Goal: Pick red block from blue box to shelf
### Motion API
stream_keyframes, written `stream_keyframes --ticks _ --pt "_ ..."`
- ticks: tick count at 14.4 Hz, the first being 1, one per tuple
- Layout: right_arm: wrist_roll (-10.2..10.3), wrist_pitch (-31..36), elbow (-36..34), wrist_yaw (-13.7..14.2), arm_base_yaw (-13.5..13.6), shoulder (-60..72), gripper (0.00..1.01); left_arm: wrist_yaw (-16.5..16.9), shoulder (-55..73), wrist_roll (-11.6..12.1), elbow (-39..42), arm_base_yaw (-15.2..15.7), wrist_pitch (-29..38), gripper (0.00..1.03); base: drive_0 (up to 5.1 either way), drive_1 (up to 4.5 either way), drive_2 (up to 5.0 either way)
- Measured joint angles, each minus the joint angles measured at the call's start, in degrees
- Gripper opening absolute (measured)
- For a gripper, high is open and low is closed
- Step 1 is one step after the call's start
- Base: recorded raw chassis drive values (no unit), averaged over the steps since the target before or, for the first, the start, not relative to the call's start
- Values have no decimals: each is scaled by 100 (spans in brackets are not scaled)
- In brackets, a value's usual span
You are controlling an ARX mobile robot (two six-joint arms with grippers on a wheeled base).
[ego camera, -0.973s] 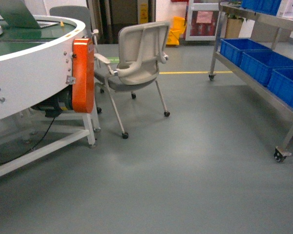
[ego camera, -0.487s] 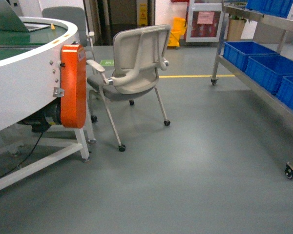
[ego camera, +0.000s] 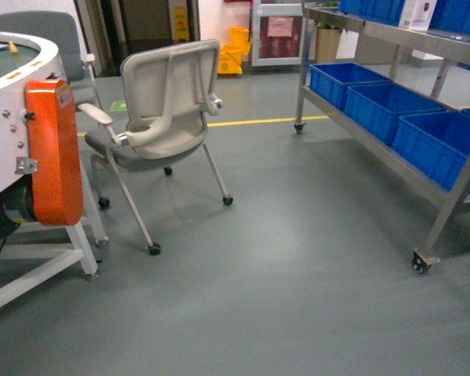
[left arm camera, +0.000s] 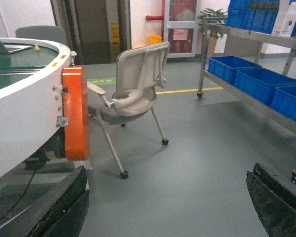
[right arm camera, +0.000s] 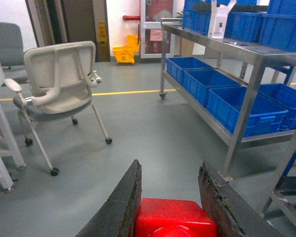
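Observation:
My right gripper (right arm camera: 170, 170) is shut on the red block (right arm camera: 175, 218), a glossy red brick wedged between the two dark fingers low in the right wrist view. The shelf (ego camera: 392, 153), a stainless-steel rack on castors, stands at the right of the head view and shows again in the right wrist view as the shelf (right arm camera: 237, 84) ahead to the right. My left gripper (left arm camera: 167, 207) is open above the bare floor, with nothing between its fingers. The blue box is out of view. Neither gripper appears in the head view.
Bright blue crates (ego camera: 376, 102) fill the rack's lower tier. A grey wheeled chair (ego camera: 160, 125) stands left of centre. A white round conveyor table (ego camera: 16, 125) with an orange guard (ego camera: 55, 153) is at far left. Grey floor (ego camera: 282, 282) lies between them.
The head view has swung to the right: the conveyor table and chair slid leftward, and the rack with its crates came further into view on the right.

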State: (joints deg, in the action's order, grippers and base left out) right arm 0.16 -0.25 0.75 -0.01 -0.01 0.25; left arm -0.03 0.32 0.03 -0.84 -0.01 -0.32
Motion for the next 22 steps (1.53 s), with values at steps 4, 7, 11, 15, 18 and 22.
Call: stream_keyframes --ticks 4,7,11,15,18,22 --pt "0 -2 0 0 0 0 28 -2 0 0 0 0 0 98 -158 -158 -158" --pt "0 -2 0 0 0 0 28 0 0 0 0 0 0 98 -148 -148 -148" --pt "-2 -2 0 -2 0 0 28 -2 0 0 0 0 0 98 -151 -151 -151" --pt "0 0 0 0 0 0 28 -2 0 0 0 0 0 98 -150 -150 -150" --pt "0 0 0 0 0 0 28 -2 0 0 0 0 0 98 -164 -164 -164" --pt "0 -2 0 0 0 0 28 0 0 0 0 0 2 98 -152 -152 -152"
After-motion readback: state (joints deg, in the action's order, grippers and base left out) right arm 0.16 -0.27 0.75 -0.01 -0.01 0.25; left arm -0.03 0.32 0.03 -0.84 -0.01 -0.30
